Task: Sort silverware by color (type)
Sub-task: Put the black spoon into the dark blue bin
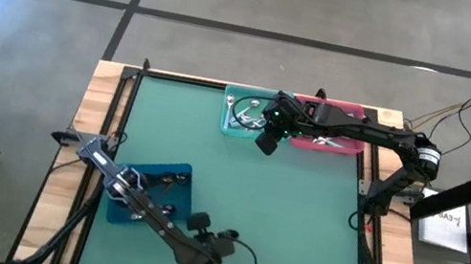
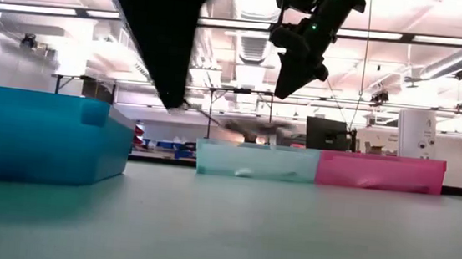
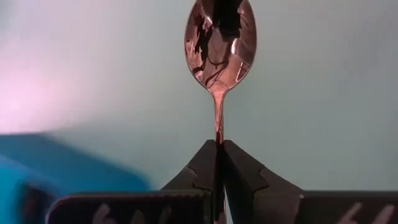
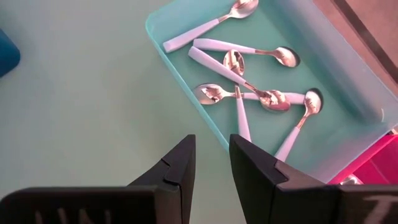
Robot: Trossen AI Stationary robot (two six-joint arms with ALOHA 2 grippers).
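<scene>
On the green table mat (image 1: 298, 221), under bright ceiling lights, the left gripper (image 3: 219, 163) clamps a shiny, dark-tinted spoon (image 3: 219, 43) by its handle beside the blue bin (image 1: 152, 193); the right gripper (image 4: 211, 163), narrowly parted and empty, hangs over the teal bin (image 4: 348, 81).

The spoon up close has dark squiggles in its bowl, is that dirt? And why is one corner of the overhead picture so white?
Left wrist view: the spoon mirrors dark shapes, reflections rather than dirt. High view: glare whitens the top-left corner. Low view: ceiling lights wash out, and the moving spoon looks smeared above the teal bin's rim.
</scene>
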